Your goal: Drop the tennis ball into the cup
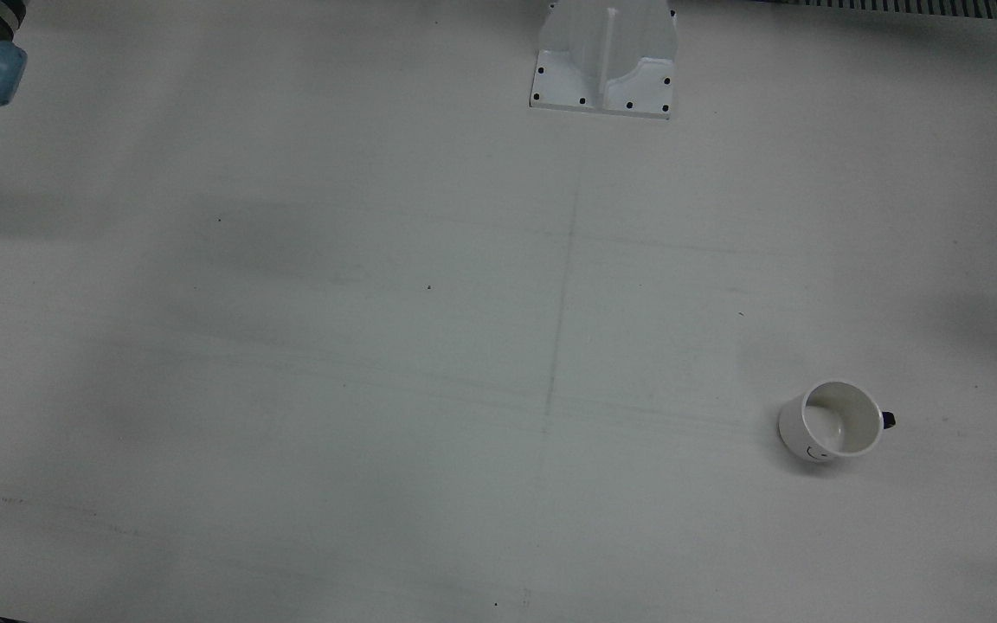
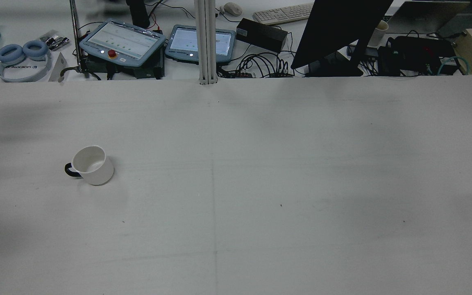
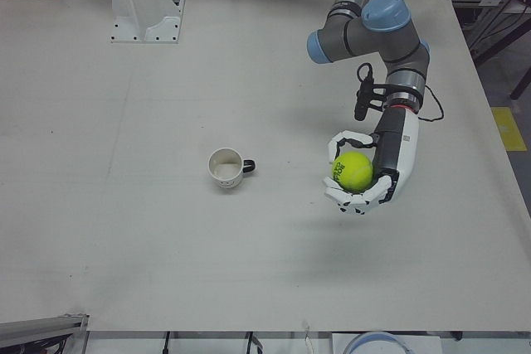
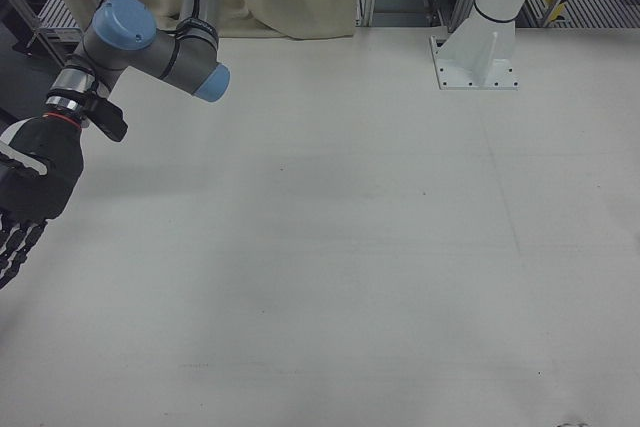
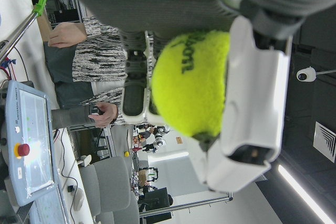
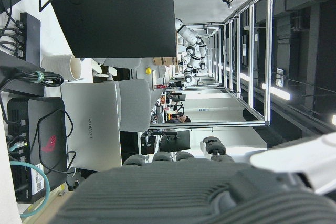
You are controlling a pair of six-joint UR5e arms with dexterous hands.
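We see the tennis ball (image 3: pixel 353 170) held in the left hand (image 3: pixel 365 173), whose fingers (image 3: pixel 342 196) curl around it from above and below, clamped on the ball. In the left-front view the hand hangs from its forearm above the worktop (image 3: pixel 124 246), palm turned toward the cup (image 3: pixel 226 168), with the ball well apart from the cup and off to that view's right of it. A ball has no long axis to report; in the left hand view its printed lettering (image 5: pixel 190 52) faces the camera, and the white fingers (image 5: pixel 257 103) press against its side.

The cup stands upright on the worktop, its mouth open to the ceiling. Its dark handle (image 3: pixel 248 167) points toward the left hand in the left-front view; in the rear view the handle (image 2: pixel 70 170) points to that view's left. We look into the cup (image 1: pixel 831 421) in the front view and see only its pale inner wall and floor, with a small dark mark on its outer wall.

The right hand (image 4: pixel 28 192) shows at the left edge of the right-front view, dark-backed, its fingers (image 4: pixel 14 247) stretched out downward and apart, holding nothing, well away from the cup and the ball.
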